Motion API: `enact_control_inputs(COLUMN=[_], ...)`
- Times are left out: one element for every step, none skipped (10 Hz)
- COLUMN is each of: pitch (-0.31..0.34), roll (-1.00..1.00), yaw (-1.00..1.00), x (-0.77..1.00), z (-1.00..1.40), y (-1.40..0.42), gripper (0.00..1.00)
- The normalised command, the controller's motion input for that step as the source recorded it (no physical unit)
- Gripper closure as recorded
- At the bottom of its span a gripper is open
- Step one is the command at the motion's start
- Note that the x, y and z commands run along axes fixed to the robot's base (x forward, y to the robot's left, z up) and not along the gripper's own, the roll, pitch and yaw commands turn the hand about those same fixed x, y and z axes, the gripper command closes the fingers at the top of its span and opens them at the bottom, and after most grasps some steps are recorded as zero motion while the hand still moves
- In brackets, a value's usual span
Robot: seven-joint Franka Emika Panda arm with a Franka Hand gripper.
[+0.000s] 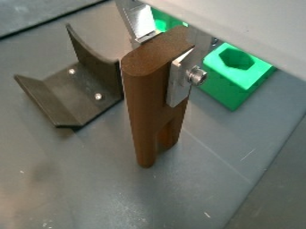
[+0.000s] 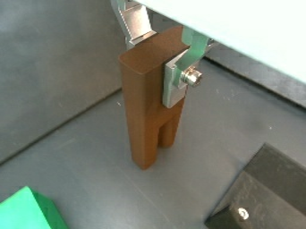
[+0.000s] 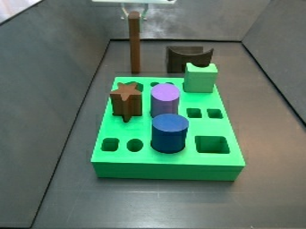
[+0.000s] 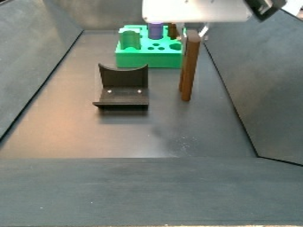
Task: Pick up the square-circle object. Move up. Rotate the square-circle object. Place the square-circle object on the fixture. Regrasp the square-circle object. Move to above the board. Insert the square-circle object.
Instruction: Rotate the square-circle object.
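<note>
square-circle object (image 1: 153, 107) — slim brown bar, upright | pincer (image 1: 162, 55) — silver plates clamp its top

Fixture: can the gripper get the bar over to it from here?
Probably yes. The gripper holds the square-circle object upright, beside the fixture, with bare floor between them and the fixture's notch unoccupied. The board lies farther back.

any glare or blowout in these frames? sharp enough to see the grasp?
In both wrist views the square-circle object is sharp and its top sits between the gripper jaws. In a side view the gripper top blows out white. In a side view the board looks soft.
</note>
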Motion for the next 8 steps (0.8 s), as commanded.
enact_control_inputs(pitch=[-0.053, -0.047, -0.041, 0.001, 0.019, 0.040, 0.063, 0.079], roll=[0.02, 0.02, 0.02, 0.01, 0.01, 0.00, -0.01, -0.01], yaw=[-0.05, -0.05, -0.05, -0.04, -0.04, -0.03, -0.03, -0.03], x=[0.00, 0.00, -0.01, -0.03, -0.02, -0.02, 0.00, 0.01], z=[0.00, 1.00, 1.00, 1.00, 0.85, 0.62, 0.37, 0.18], y=[0.00, 0.00, 0.00, 0.00, 0.00, 0.00, 0.01, 0.01], gripper=[0.00, 0.00, 0.00, 0.00, 0.00, 0.00, 0.00, 0.00])
